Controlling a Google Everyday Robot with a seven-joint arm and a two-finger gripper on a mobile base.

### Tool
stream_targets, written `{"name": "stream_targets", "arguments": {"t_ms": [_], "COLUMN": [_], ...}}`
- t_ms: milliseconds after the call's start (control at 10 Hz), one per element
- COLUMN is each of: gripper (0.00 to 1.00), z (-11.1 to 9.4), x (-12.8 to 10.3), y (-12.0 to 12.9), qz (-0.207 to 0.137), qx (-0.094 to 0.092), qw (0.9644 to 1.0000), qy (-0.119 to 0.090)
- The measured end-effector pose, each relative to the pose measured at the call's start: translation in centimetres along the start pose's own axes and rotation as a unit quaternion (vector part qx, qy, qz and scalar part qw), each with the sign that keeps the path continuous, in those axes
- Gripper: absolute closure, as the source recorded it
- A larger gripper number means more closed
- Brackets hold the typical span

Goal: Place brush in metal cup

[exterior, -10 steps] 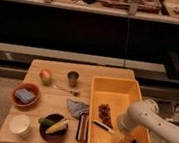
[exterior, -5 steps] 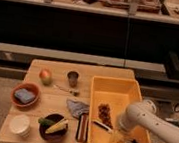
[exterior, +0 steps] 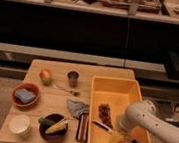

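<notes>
Little has changed over the last second: the white arm (exterior: 142,117) bends over the yellow tray (exterior: 117,82) much as before, with at most a slight shift toward the tray's middle. The hand (exterior: 119,137) remains low in the tray's front part. It sits right over the brush (exterior: 103,126), whose whitish handle pokes out toward the tray's left wall. The arm's bulk covers the hand, so I cannot tell whether it has closed on the brush or merely rests above it. The brush lies on the tray floor just in front of a brown heap (exterior: 106,113) at the tray's centre, and shows no sign of having been lifted. The metal cup (exterior: 73,77) stands upright on the worktop (exterior: 99,73) well to the left of the tray, level with its back half and apart from everything around it. By my reading the pick-up is unfinished. The carry out of the tray and leftward to the cup is all yet to come.
</notes>
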Motion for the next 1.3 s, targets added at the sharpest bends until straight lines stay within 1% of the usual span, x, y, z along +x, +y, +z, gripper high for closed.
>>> {"name": "stream_targets", "arguments": {"t_ms": [100,200,300,400,500,800,1000,1200,1300], "gripper": [0.44,0.54,0.60,0.62,0.62,0.62,0.62,0.62,0.66], "z": [-0.02,-0.10,-0.28,-0.53,-0.56,-0.91,-0.53,-0.85,-0.91], "x": [-0.01,-0.02,-0.03,-0.12,-0.02,0.21,0.28,0.28,0.31], "y": [0.01,-0.04,-0.07,-0.13,0.30,0.10,-0.25,-0.19,-0.15], "qz": [0.000,0.000,0.001,0.001,0.004,0.001,0.003,0.004,0.004], "qx": [0.000,0.000,0.001,0.001,-0.005,-0.001,0.007,0.005,0.005], "qw": [1.0000,1.0000,1.0000,1.0000,1.0000,1.0000,1.0000,1.0000,1.0000], "qy": [0.000,0.000,-0.001,-0.002,-0.001,0.002,0.001,0.003,0.003]}}
